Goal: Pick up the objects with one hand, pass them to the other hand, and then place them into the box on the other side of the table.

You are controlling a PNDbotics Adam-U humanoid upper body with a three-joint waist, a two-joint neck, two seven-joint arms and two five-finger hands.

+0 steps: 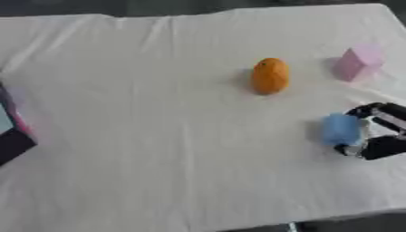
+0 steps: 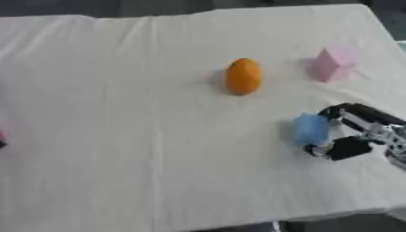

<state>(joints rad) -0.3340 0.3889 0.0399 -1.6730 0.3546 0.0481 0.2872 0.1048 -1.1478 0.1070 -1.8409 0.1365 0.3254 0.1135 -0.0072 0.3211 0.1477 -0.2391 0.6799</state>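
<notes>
- Tabletop (image 1: 158,149) under a creased white cloth carries 3 small things, all in its right half.
- Right hand (image 2: 357,133), black with silver parts, comes in from the right edge of the tabletop, about halfway between the near and far edges.
- Its fingers (image 2: 342,110) curl over the top of a light blue block (image 2: 311,129) with soft rounded corners, and the thumb shows as a dark tip below the block, so the block is pinched between them.
- Whether the light blue block rests on the cloth or is raised off it cannot be told; a faint shadow lies on its left side.
- Orange ball-shaped fruit rests on the cloth, toward the far edge and a little right of the middle, well apart from the hand.
- Pink block with a sloping top (image 1: 358,62) stands near the far right corner, to the right of the orange thing and apart from it.
- Box with dark sides and a pink rim (image 1: 14,131) shows only in part at the left edge of the tabletop, in the left eye view.
- Left hand shows in neither view.
</notes>
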